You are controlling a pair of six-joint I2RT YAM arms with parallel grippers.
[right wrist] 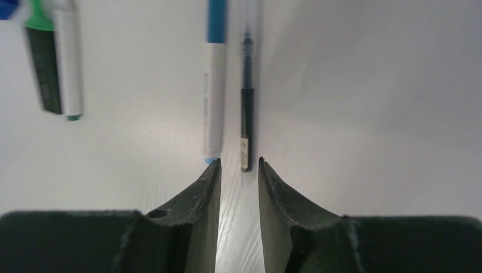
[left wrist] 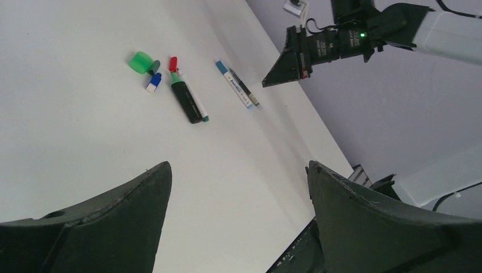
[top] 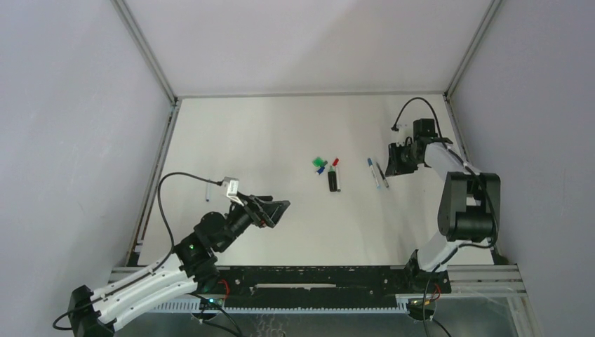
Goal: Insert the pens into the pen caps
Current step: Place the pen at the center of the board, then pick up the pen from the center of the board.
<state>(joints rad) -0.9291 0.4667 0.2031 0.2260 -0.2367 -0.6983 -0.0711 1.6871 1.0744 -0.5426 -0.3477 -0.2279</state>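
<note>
- Pens lie beyond the left gripper, which hovers near-left of the black marker, jaws spread wide and empty, probably parked clear until needed.
- Black marker's long axis runs near-to-far, green collar at the far end; a white pen lies against it.
- Right of the marker, a blue-ended white pen and a thin dark pen lie parallel, running the same way.
- Right gripper hangs beside that pair, jaws narrowly parted, gripping nothing, lined up with their barrels.
- Far-left of the marker: green cap and blue cap, apparently awaiting pens.
</note>
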